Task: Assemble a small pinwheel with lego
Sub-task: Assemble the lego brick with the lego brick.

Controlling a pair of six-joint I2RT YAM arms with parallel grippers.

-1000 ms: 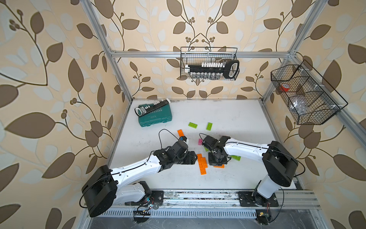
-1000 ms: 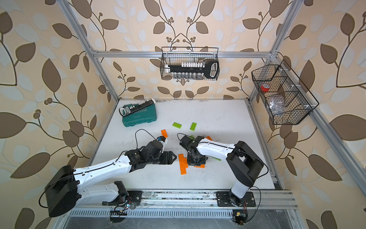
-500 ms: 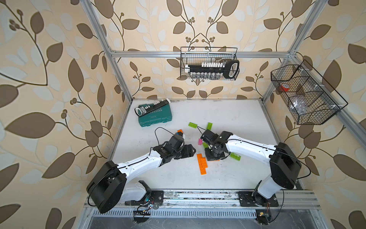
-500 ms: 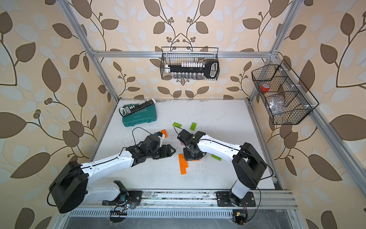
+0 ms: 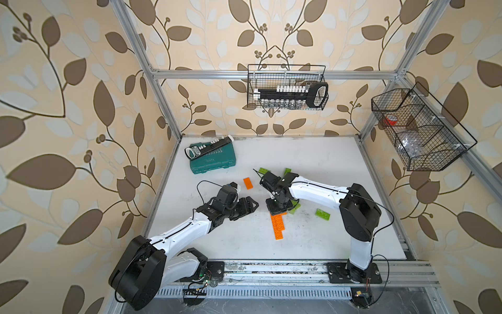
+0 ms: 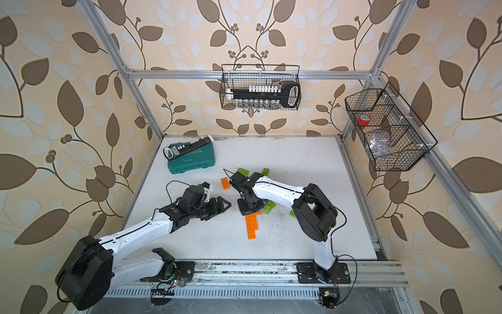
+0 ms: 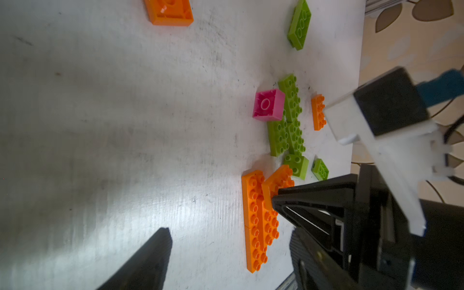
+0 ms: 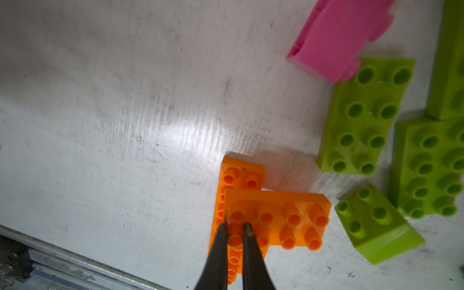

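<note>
Partway, nearer start than finish. Orange strip [image 5: 278, 227] lies flat mid-table [image 5: 244, 250]: several orange bricks laid lengthwise and touching; clicked together or not, can't tell. Cross brick [image 8: 276, 218], also orange, sits across one end of the strip. It looks tilted in the left wrist view, so probably not pressed home.

Right gripper [image 8: 235, 227]: jaws closed, tips pinching a corner stud of the cross brick. Left gripper [image 5: 248, 206]: jaws open, empty, hovering near that strip end, touching nothing.

Green bricks [image 7: 286, 133] are bunched just beside the cross brick, some touching each other; joined or only abutting, can't tell. Pink brick [image 7: 268, 105] lies on its side against one green, attached to nothing. Loose orange brick [image 5: 248, 183] and loose green brick [image 5: 322, 214] sit well apart from the build, and more greens lie behind the right arm.

No pinwheel shape yet. Left to do, I judge: seat the cross brick, add the green arms, fit the pink and collect the strays.
</note>
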